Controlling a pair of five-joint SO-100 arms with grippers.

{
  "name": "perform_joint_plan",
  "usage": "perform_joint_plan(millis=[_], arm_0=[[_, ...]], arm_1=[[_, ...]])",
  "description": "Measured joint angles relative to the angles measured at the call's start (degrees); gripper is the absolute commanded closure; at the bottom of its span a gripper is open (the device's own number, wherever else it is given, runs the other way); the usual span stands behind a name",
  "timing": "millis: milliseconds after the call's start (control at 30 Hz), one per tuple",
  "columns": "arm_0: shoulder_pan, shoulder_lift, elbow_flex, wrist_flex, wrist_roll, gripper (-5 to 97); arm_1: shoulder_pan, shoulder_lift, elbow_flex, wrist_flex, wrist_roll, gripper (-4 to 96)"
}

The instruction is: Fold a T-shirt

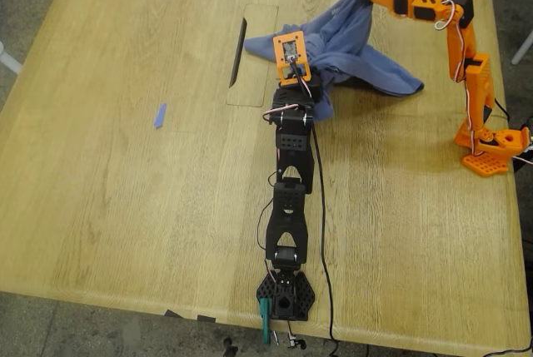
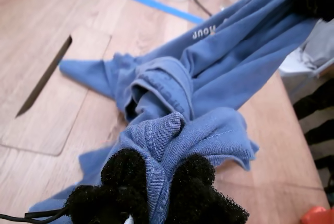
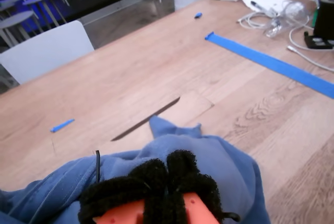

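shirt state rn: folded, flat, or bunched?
Bunched, not folded. The T-shirt lies twisted in a heap; my first gripper pinches a wad of it, and my second gripper lifts another part.

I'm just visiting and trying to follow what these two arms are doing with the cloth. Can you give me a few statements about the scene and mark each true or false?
1. The T-shirt lies flat and neatly folded. False: it is bunched and crumpled, with one part lifted off the table.
2. My first gripper is closed on a fold of the T-shirt. True.
3. My second gripper hangs open, clear of the cloth. False: its pads are pressed together on the fabric.
4. The T-shirt is red. False: it is blue.
5. A strip of blue tape is stuck to the table. True.
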Motion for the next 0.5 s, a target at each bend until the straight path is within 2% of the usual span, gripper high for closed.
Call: perform_joint_plan(millis=[500], arm_0=[[0.00, 10.02, 0.00, -3.69, 0.18, 92]], arm_1=[[2.11, 5.98, 0.00, -3.96, 0.09, 91.5]])
